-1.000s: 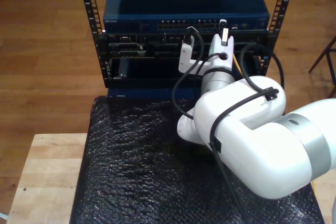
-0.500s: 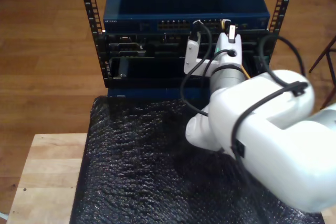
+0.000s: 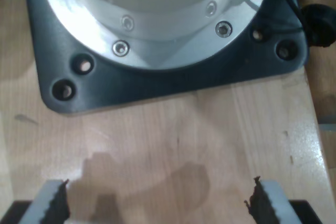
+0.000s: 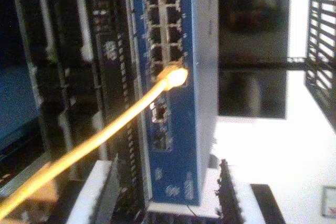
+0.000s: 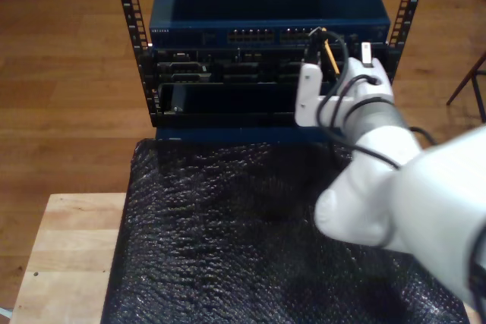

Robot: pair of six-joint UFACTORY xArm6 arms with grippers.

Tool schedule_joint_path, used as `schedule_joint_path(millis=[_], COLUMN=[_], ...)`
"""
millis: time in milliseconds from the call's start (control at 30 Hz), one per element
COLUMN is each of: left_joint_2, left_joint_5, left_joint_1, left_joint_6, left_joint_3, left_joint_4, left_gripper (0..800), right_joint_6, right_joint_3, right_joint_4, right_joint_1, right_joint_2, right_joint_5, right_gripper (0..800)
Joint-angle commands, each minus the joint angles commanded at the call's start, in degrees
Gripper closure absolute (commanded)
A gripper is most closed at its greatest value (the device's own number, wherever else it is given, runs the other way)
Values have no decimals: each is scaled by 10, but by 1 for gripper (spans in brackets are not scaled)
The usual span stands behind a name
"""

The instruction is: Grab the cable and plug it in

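Observation:
The yellow-orange cable (image 4: 110,129) runs up to the blue network switch (image 4: 199,35), and its plug tip (image 4: 176,76) sits at a port in the port rows. My second gripper (image 4: 168,169) is open just in front of the switch, and the cable passes outside its fingers (image 4: 107,192). In the exterior view the cable (image 5: 329,52) rises to the switch front (image 5: 258,36) beside the second arm's wrist (image 5: 364,104). My first gripper (image 3: 160,205) is open over bare wood, with nothing between its fingers.
The switch sits in a black rack (image 5: 129,20) above darker gear (image 5: 220,73). A black bubbled mat (image 5: 220,240) covers the wooden table (image 5: 68,256) in front. Black arm cables (image 5: 342,51) loop at the wrist. An arm base (image 3: 157,35) is bolted to the wood.
The second arm has swung toward the exterior view's right along the switch front. The cable now shows rising to the ports beside the wrist.

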Motion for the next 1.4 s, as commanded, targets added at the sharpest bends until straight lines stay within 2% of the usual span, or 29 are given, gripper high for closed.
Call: schedule_joint_path(millis=[267,400,633,800,933,1033,1400], left_joint_2=[0,0,0,0,0,0,0], left_joint_5=[0,0,0,0,0,0,0], left_joint_1=[0,0,0,0,0,0,0], left_joint_6=[0,0,-1,-1,0,0,0], left_joint_3=[0,0,0,0,0,0,0], left_joint_4=[0,0,0,0,0,0,0], left_gripper=[0,0,0,0,0,0,0], right_joint_6=[-13,-52,-142,-229,-295,-317,-373], right_joint_3=[32,39,34,-6,-40,-57,-104], right_joint_4=[-33,-42,-66,-69,-66,-66,-72], right_joint_1=[-91,-154,-302,-418,-507,-564,-699], right_joint_2=[-103,-142,-172,-171,-170,-169,-184], right_joint_5=[176,251,379,491,604,673,905], right_gripper=[211,188,155,129,53,24,7])
